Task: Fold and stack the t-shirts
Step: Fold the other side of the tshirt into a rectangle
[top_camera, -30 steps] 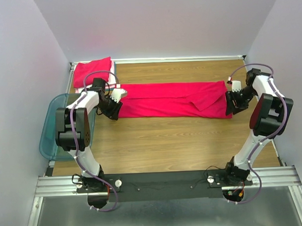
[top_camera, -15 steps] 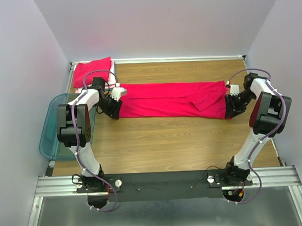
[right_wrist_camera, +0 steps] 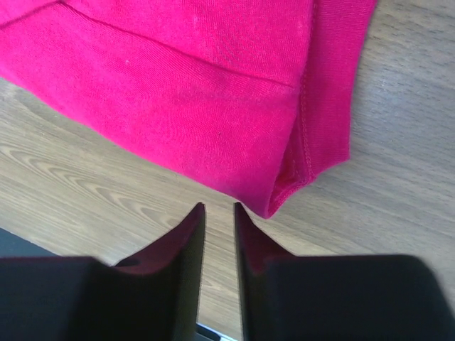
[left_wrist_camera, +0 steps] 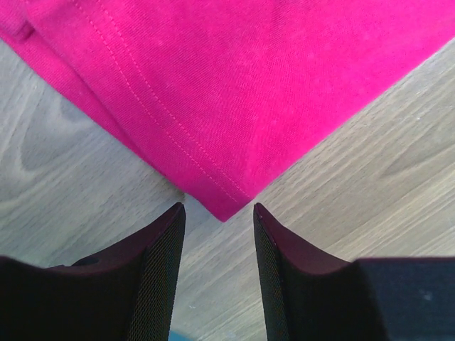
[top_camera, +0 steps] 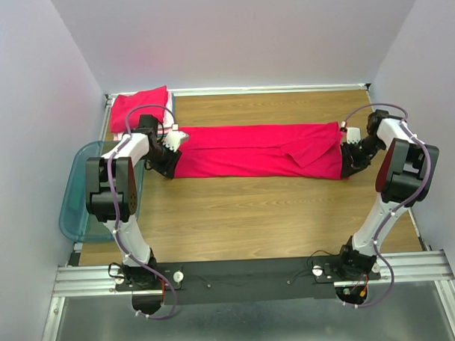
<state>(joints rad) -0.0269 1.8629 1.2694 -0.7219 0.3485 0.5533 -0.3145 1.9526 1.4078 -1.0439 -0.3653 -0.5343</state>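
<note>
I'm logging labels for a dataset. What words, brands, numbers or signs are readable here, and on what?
None can be read.
The spread t-shirt shows only plain red-pink cloth and stitching, no print or tag.
The folded stack and the teal bin carry no legible marking from above.

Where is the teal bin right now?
Top view: the teal bin sits at the table's left edge beside the left arm, nearer than the folded red shirts.

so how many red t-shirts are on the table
2. One stretched t-shirt lies across the middle of the table; a folded t-shirt sits at the far left corner. More may be hidden beneath it.
</note>
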